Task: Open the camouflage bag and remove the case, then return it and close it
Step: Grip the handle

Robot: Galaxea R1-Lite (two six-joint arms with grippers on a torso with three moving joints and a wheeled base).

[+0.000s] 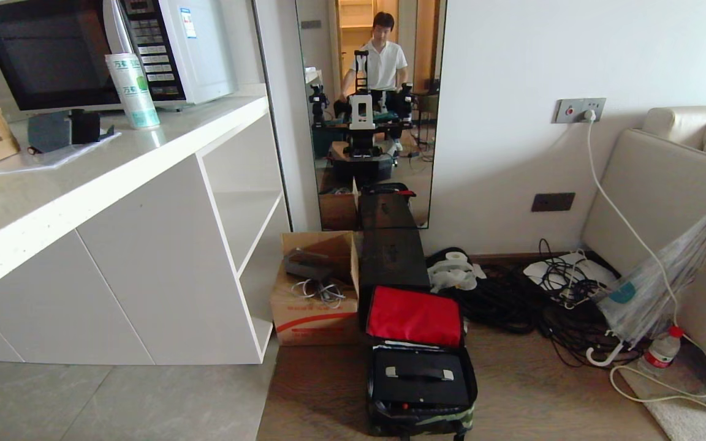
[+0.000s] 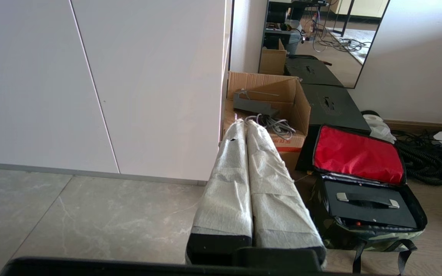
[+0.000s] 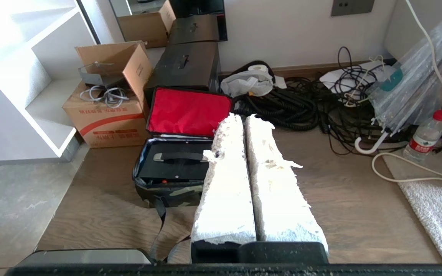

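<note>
The camouflage bag (image 1: 420, 421) lies open on the wooden floor in front of me. Its red-lined lid (image 1: 414, 315) is folded back and leans against a tall black box (image 1: 393, 257). The flat black case (image 1: 420, 386) sits inside the bag with its handle (image 1: 419, 372) facing up. Neither arm shows in the head view. My left gripper (image 2: 246, 123) is shut and empty, hanging above the floor to the left of the bag (image 2: 370, 237). My right gripper (image 3: 244, 117) is also shut and empty, to the right of the bag (image 3: 167, 191) and the case (image 3: 175, 172).
An open cardboard box (image 1: 316, 294) stands left of the bag, beside the white cabinet (image 1: 144, 245). Black cables (image 1: 512, 300), a folded umbrella (image 1: 653, 294), a water bottle (image 1: 659, 352) and a sofa (image 1: 665, 202) lie to the right. A wall mirror (image 1: 383, 122) reflects a person.
</note>
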